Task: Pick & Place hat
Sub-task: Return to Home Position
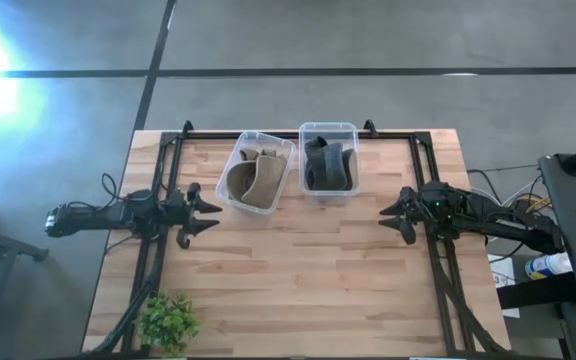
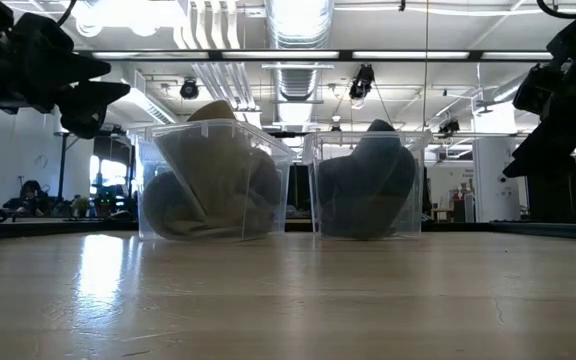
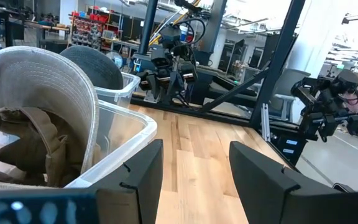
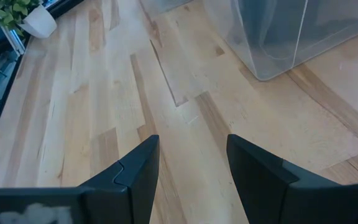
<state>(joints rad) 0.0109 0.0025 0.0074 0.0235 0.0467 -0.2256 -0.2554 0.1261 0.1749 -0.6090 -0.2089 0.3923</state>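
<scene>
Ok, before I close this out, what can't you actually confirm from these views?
Number of black caps in the right bin: high view shows one dark mass; in low view they overlap behind the hazy wall.
Number of brown caps in the left bin: same overlap.
Plant: its pot is hidden under leaves in high view; leaves cut by the edge in right wrist view.

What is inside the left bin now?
The left bin holds tan caps, one brim standing above the rim. Their count and the bin floor are covered. Left gripper and right gripper wait open, away from it.
</scene>
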